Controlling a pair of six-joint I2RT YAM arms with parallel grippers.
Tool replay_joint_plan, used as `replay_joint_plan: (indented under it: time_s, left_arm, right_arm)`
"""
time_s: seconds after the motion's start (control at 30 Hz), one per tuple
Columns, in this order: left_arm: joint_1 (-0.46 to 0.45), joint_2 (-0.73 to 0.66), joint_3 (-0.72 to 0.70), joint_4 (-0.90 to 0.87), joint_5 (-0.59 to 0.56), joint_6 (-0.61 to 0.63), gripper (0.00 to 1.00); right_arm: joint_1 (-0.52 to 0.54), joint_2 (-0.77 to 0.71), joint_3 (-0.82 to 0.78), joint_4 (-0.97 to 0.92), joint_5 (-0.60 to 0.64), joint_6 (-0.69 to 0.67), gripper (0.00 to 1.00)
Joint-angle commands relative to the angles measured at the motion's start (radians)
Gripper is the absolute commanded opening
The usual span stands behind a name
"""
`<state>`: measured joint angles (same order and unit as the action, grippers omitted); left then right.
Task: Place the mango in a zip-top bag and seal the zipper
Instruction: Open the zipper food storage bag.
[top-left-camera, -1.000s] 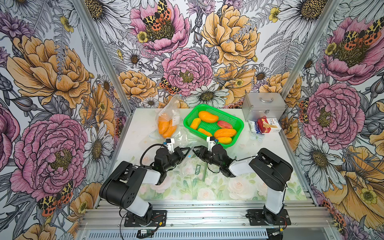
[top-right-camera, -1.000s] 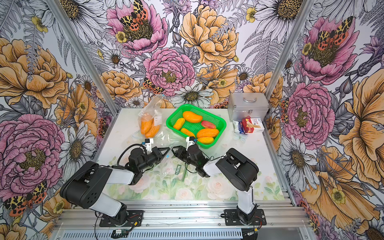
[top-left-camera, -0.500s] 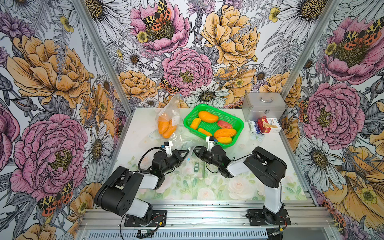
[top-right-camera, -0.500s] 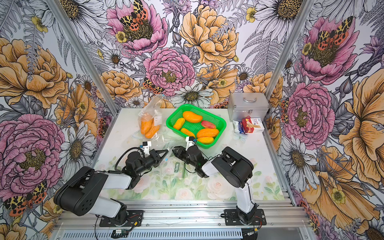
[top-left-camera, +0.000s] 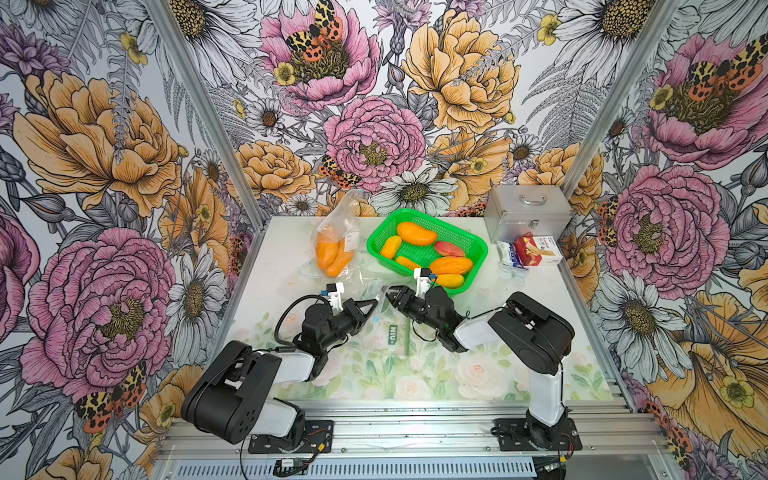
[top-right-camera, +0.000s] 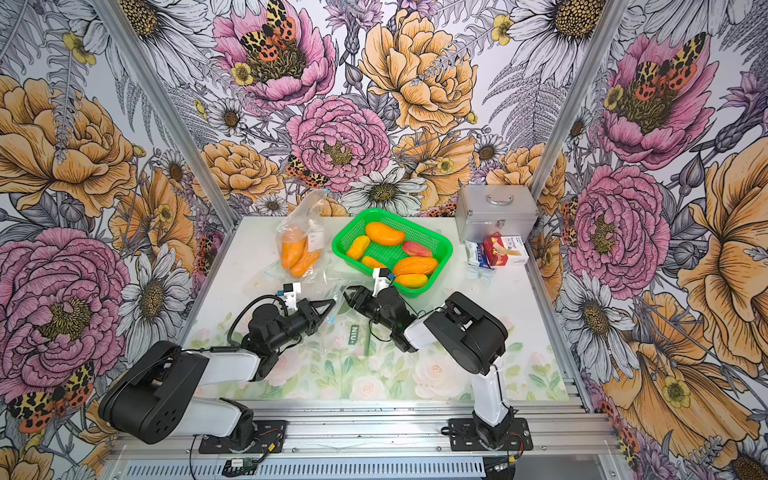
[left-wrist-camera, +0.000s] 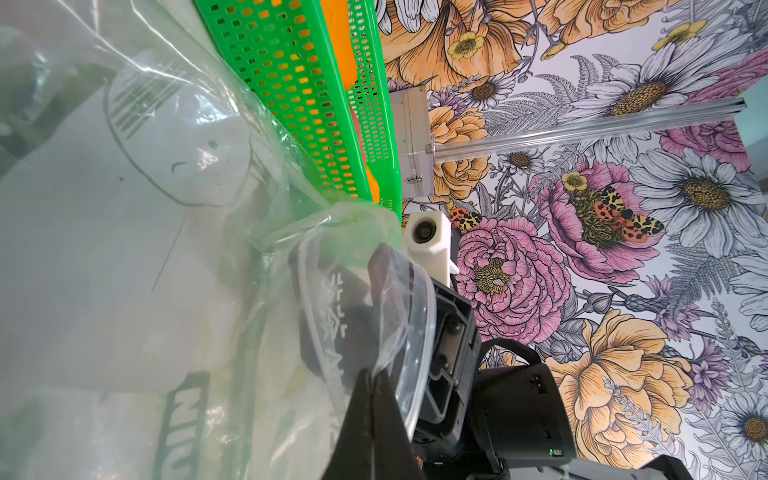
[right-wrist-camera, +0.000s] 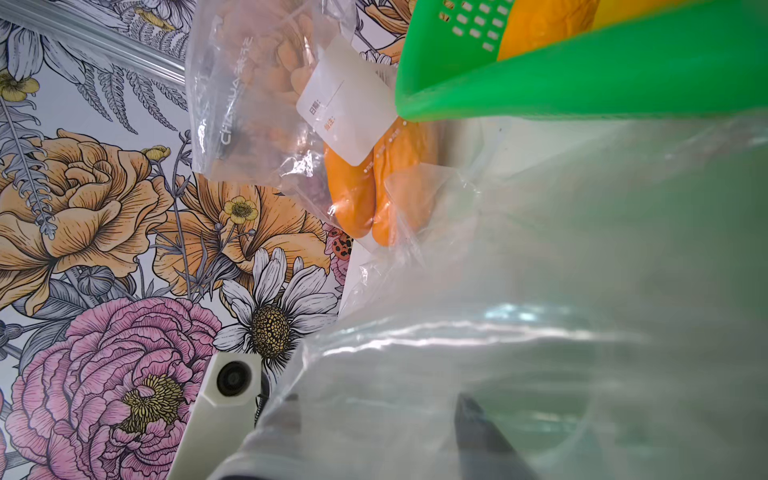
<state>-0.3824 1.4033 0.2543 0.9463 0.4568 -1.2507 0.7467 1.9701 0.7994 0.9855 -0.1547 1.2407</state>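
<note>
Lip of zip-top bag (left-wrist-camera: 232, 316) pinched by left end effector (left-wrist-camera: 371, 384), clear only from left wrist, right end effector (top-left-camera: 391, 294) spread

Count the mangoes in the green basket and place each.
6, in the green basket: big back mango; small side mango beside it; red mango, back right; small front mango by the near wall; big front mango; yellow mango at the front rim. More may lie underneath.

A lab cell: aluminium frame (top-left-camera: 415, 432), printed floral walls (top-left-camera: 374, 104).

green basket (top-left-camera: 422, 254), orange mangoes (top-left-camera: 416, 233), floral walls (top-left-camera: 374, 137)
</note>
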Motion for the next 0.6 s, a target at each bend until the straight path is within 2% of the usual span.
replay_joint_plan:
  time_s: [0.0, 0.43, 0.57]
  left_arm:
    - [-0.009, -0.015, 0.019, -0.011, -0.018, 0.017, 0.0]
    - [-0.009, 0.006, 0.015, -0.011, -0.012, -0.012, 0.0]
    - [-0.009, 0.02, 0.015, -0.006, -0.014, -0.018, 0.01]
  right_arm:
    - [0.003, 0.038, 0.024, 0.021, -0.009, 0.009, 0.65]
    - [0.012, 0.096, 0.089, 0.138, -0.098, 0.026, 0.65]
    - [0.015, 0.105, 0.094, 0.162, -0.111, 0.026, 0.62]
